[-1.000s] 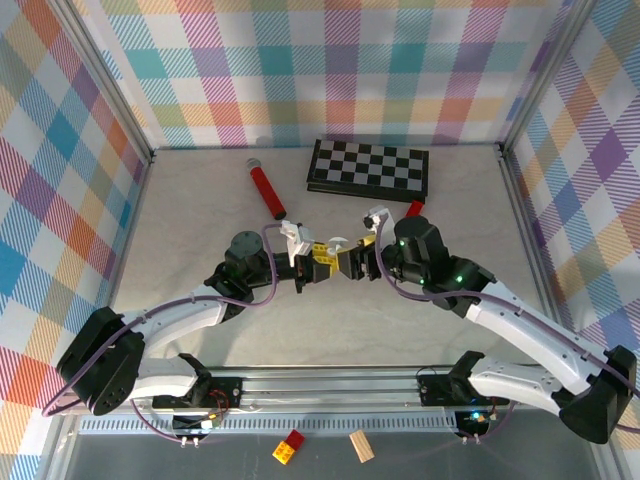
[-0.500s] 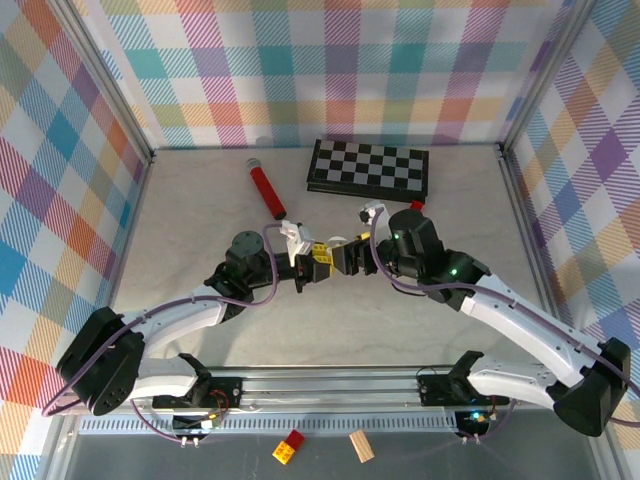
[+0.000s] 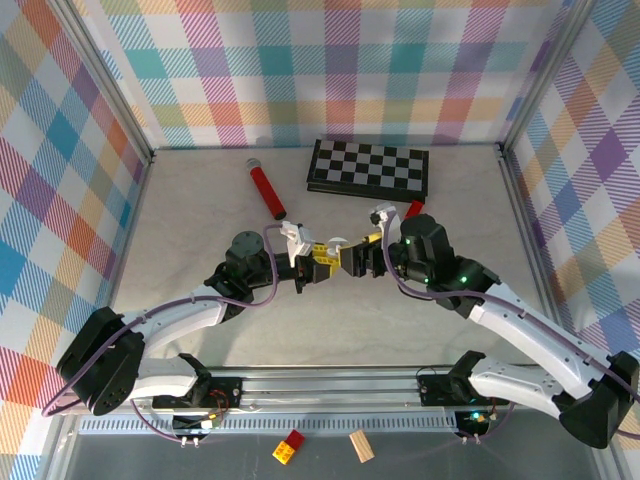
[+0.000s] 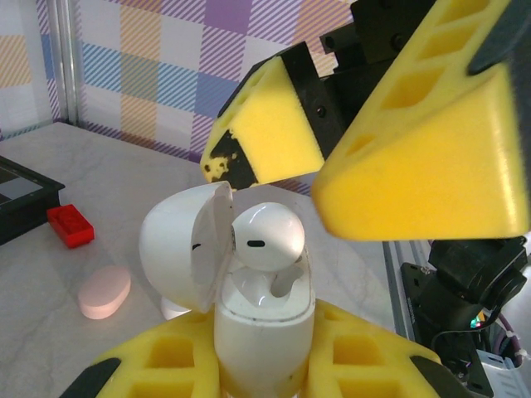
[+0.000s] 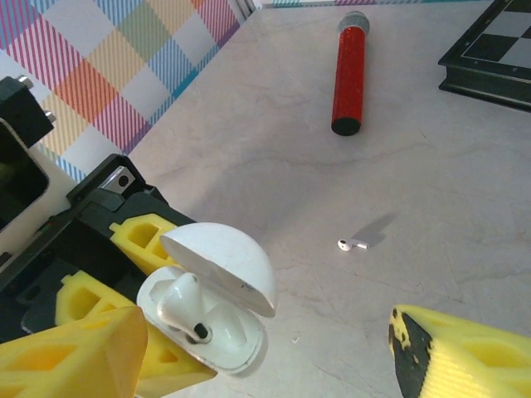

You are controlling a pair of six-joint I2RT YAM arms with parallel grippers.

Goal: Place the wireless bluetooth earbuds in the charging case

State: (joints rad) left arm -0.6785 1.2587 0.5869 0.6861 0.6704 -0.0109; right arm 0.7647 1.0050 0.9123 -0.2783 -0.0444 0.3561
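Tabletop point(image 3: 200, 200), left gripper point(image 3: 319, 265) clamps case point(image 4: 264, 352), right point(image 3: 351, 259) spread

We see the tabletop point(image 3: 190, 200) bearing a chessboard point(image 3: 368, 166) by its far edge, a red cylinder point(image 3: 266, 190) and a loose earbud point(image 5: 353, 244).

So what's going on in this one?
The left pincer is shut on the white charging case, holding it with its lid open. One white earbud sits in the case with its head above the rim, so it may not be fully seated. The right pincer hangs open and empty next to the case. A second earbud lies loose on the table.
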